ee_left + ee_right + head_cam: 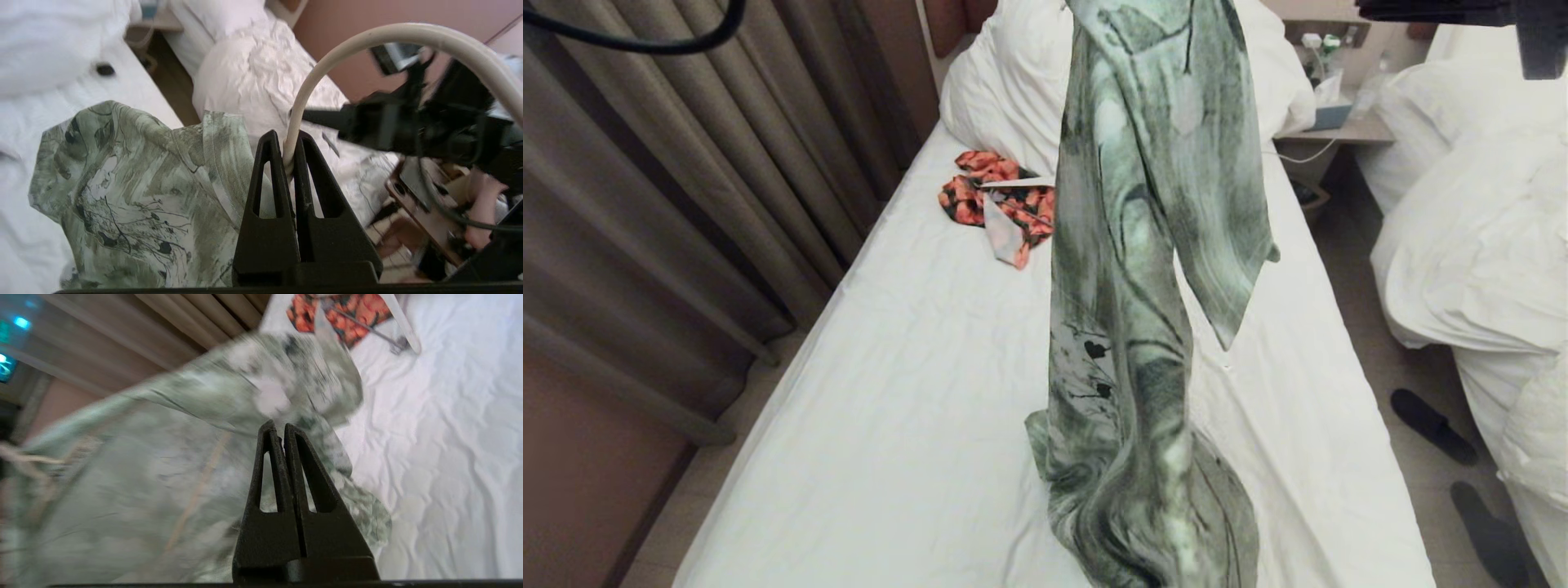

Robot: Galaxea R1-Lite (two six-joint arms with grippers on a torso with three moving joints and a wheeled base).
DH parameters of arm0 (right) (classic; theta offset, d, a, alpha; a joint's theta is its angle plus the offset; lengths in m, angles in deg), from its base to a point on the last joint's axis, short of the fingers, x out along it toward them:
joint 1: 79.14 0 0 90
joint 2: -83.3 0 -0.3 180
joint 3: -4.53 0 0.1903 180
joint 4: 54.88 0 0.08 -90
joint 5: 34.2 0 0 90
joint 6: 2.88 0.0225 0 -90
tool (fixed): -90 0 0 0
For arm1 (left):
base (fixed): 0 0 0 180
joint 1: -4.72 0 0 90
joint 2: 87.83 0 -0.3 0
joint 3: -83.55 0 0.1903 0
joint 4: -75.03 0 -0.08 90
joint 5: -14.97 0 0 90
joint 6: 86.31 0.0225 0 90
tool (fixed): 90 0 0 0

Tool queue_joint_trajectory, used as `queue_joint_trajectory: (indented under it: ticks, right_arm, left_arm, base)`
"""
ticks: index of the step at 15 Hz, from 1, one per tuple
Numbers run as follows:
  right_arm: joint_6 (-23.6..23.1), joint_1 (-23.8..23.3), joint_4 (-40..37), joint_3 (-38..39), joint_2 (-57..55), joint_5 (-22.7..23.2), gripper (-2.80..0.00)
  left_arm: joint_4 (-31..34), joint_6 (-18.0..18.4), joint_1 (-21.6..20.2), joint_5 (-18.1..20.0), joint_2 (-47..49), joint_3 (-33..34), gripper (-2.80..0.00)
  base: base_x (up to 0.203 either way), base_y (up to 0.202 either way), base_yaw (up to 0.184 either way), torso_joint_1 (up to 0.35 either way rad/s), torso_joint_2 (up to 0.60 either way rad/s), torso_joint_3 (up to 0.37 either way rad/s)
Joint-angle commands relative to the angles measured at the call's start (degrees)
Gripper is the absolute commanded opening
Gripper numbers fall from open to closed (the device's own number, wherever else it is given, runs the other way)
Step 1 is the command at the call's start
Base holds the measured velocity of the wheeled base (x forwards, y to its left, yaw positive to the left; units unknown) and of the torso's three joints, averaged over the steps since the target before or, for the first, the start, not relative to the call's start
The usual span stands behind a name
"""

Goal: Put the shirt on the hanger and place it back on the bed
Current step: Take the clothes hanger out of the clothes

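The green and white shirt (1135, 286) hangs in a long bunched fall from above the head view, its hem heaped on the bed (915, 367). My left gripper (286, 141) is shut on the neck of the cream hanger (392, 34), just under its curved hook, with the shirt's collar and shoulder (135, 196) draped beside the fingers. The right gripper (277, 426) is shut with nothing between its fingertips, close in front of the shirt (163, 457). That right arm (388, 126) shows dark just past the hook. The hanger's lower frame is hidden in the cloth.
An orange-red floral garment (1005, 196) with a thick white hanger (402, 322) lies near the pillows (1013, 73). Curtains (686, 163) run along the bed's left side. To the right are a nightstand (1339, 122), a second bed with a heaped duvet (1478, 229) and dark slippers (1433, 425) on the floor.
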Motion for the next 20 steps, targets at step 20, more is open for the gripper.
queue_joint_trajectory:
  ticks: [20]
  right_arm:
    - [13.37, 8.88, 14.69, -0.74, -10.59, 6.28, -2.80]
  left_arm:
    - [-1.41, 0.44, -0.31, -0.04, -0.23, -0.49, -2.80]
  base:
    - [0.000, 0.000, 0.000, 0.000, 0.00, 0.000]
